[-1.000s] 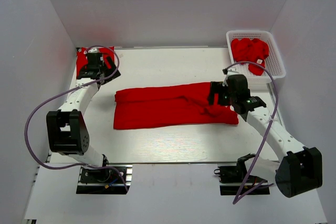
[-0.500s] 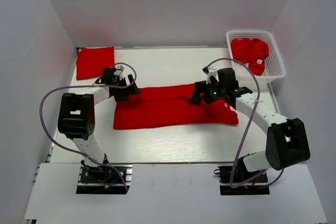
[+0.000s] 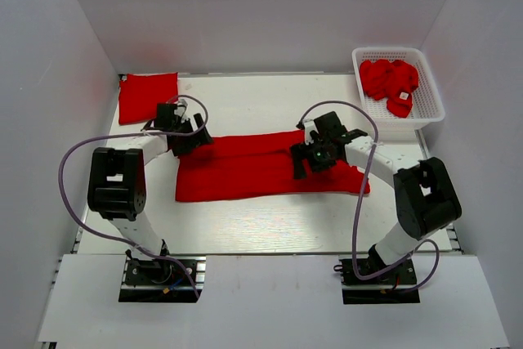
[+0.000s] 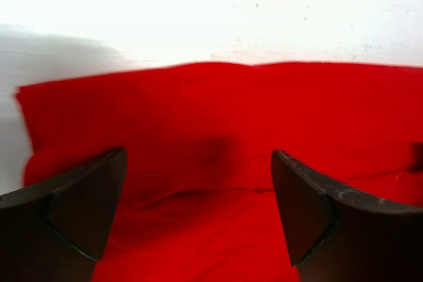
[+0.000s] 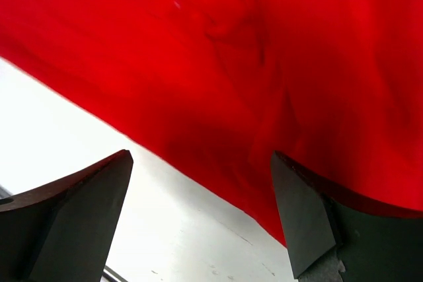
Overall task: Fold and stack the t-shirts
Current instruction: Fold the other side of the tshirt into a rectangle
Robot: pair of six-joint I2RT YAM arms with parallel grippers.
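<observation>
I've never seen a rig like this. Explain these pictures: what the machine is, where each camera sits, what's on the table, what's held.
These are two robot arms bolted at the near edge of the table, each ending in a two-finger gripper. The wide picture comes from a fixed camera above and behind them. The two close-ups come from cameras on the wrists; the dark shapes at the bottom are each arm's own fingers. On the table lies a long red t-shirt, partly folded. A folded t-shirt sits in the far left corner, and crumpled t-shirts fill the white basket at far right. The left gripper and right gripper are both open over the long shirt, holding nothing.
</observation>
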